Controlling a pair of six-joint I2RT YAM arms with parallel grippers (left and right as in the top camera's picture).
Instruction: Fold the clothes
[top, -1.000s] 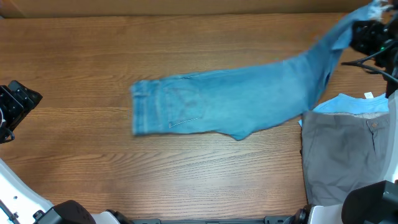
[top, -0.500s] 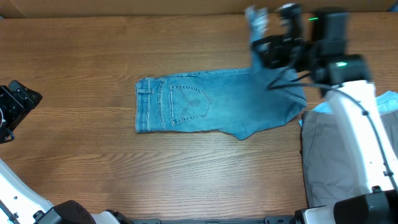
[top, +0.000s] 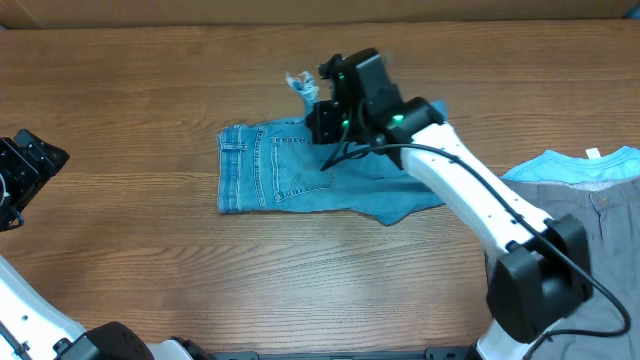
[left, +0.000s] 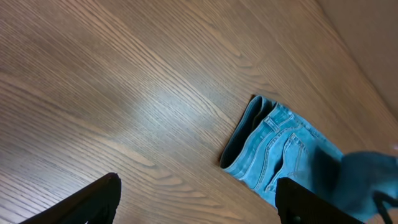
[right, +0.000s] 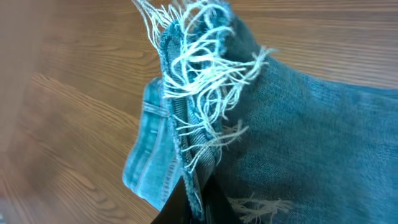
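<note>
The light-blue denim jeans lie in the middle of the table, waistband at the left, a stitched back pocket showing. My right gripper is shut on the frayed ankle hems and holds the leg ends above the seat of the jeans, the legs doubled back over themselves. The hem's white threads fill the right wrist view. My left gripper is open and empty at the table's far left, well short of the waistband.
A grey garment with a light-blue one under it lies at the right edge of the table. The right arm stretches across the jeans' folded legs. Bare wood lies left of the jeans.
My right gripper has carried the leg hems from the far right corner leftward over the jeans, doubling the legs back. The left arm has not moved.
</note>
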